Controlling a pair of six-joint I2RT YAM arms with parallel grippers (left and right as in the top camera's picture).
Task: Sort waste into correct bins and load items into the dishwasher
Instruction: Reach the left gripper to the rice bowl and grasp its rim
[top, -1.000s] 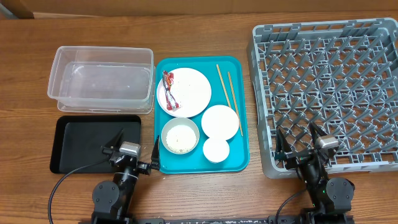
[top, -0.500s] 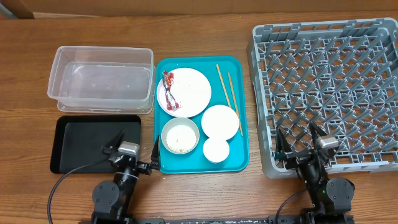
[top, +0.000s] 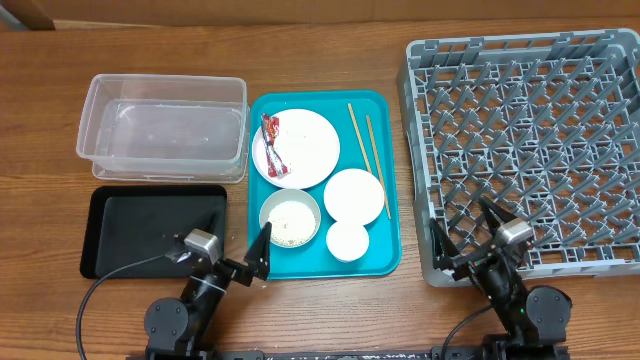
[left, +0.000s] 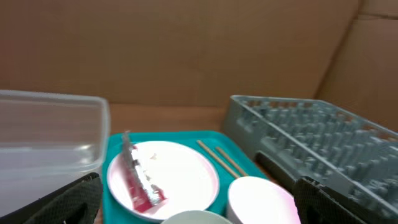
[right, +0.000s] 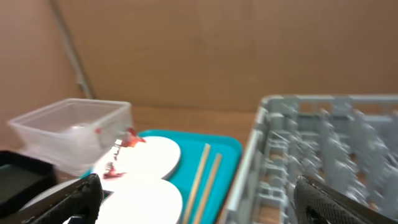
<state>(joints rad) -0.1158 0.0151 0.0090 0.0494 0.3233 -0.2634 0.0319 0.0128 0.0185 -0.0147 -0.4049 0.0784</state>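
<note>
Clearly the left gripper (top: 225, 250), jaws spread wide & empty, is the nearer one. The crumpled red snack wrapper (top: 272, 146) lies on the large white round plate (top: 315, 135), up-frame & slightly right of it, long axis approx. top-to-bottom. The right gripper (top: 465, 228), also spread, sits well apart at lower right.

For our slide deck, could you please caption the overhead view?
Teal tray of white dishes, chopsticks and red wrapper between clear tub, black tray and grey rack.

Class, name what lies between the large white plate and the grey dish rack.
Two wooden chopsticks, on the teal tray; the overhead view shows it.
</note>
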